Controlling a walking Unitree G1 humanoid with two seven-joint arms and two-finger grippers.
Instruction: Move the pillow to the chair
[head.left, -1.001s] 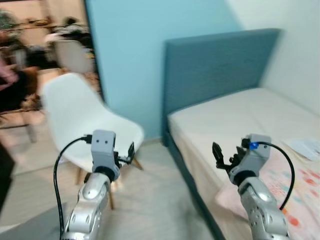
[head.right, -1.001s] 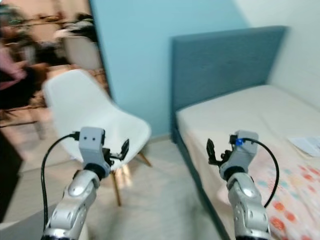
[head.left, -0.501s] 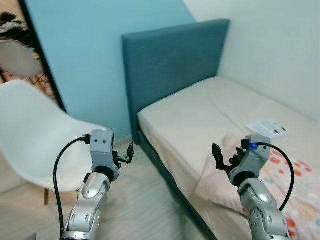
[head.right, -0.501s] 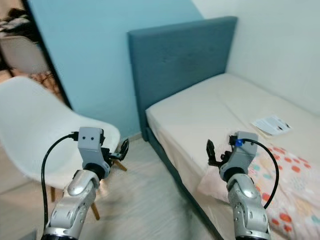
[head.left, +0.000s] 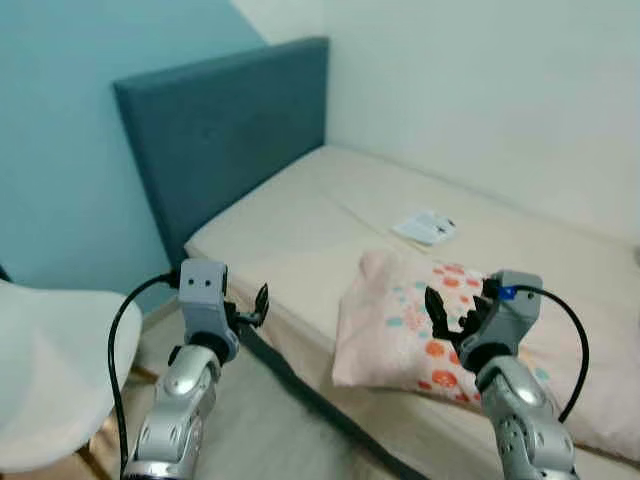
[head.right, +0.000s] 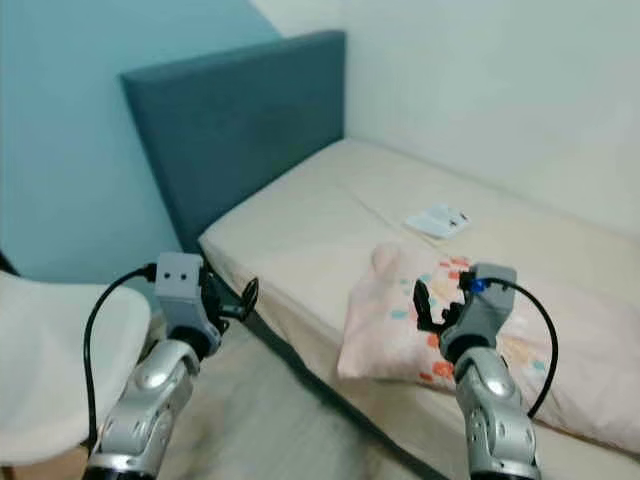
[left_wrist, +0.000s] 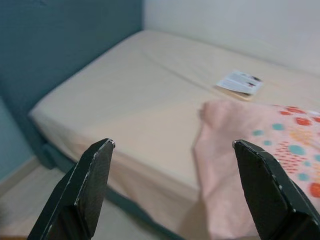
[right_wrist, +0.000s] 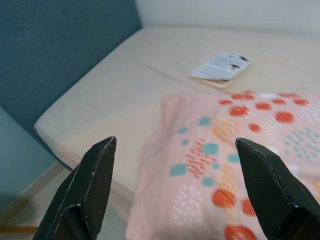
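Pink, with red, teal and orange spots, the pillow (head.left: 400, 325) lies on the bed (head.left: 300, 230) right of centre in the left eye view, near the bed's front edge. Its nearest corner hangs slightly past that edge. Beyond it, toward the upper middle of the frame, a leaflet (head.left: 424, 227) lies flat on the cream sheet, close to the pillow. A dark blue headboard (head.left: 220, 130) stands at the upper left against a blue wall (head.left: 60, 120); a pale wall runs along the far side of the bed.

At the lower left edge the white chair (head.left: 50, 370) shows its seat, well apart from the pillow.

Both silver arms are raised in the lower part of the frame. The left gripper (left_wrist: 172, 190) hovers over the floor just before the bed's edge, fingers spread wide, holding nothing. The right gripper (right_wrist: 175, 185) hovers in front of the pillow's near side, not touching it, fingers also spread wide and empty. Its wrist view looks across the spotted fabric toward the leaflet.
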